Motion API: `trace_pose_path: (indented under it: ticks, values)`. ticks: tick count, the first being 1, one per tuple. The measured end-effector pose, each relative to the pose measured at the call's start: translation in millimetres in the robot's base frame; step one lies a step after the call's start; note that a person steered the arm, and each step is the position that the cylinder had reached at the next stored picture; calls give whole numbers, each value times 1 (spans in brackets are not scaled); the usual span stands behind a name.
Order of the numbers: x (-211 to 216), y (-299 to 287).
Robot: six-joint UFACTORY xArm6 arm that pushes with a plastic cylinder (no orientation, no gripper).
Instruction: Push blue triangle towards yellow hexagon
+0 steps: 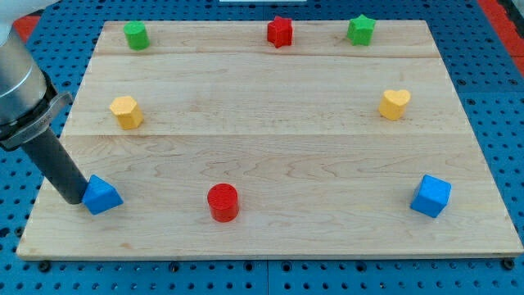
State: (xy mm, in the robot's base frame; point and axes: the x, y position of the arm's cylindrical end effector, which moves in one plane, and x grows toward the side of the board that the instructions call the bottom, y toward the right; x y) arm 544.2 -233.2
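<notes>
The blue triangle (pixel 102 195) lies near the board's bottom left corner. The yellow hexagon (pixel 126 111) sits above it, towards the view's top, on the left side of the board. My tip (pixel 74 198) rests on the board right at the blue triangle's left edge, touching it or nearly so. The dark rod slants up to the view's left from there.
A red cylinder (pixel 223 202) stands at bottom centre and a blue cube (pixel 431 196) at bottom right. A yellow heart (pixel 395 104) is at the right. A green cylinder, a red star (pixel 280 32) and a green star (pixel 360 30) line the top edge of the wooden board (pixel 270 139).
</notes>
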Motion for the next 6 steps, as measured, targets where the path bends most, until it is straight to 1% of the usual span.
trace_pose_path:
  ticks: [1,2,3,4,5,6]
  values:
    - [2,0]
    - [26,-8]
    - [39,6]
    - [11,48]
    - [-25,73]
    - [-22,67]
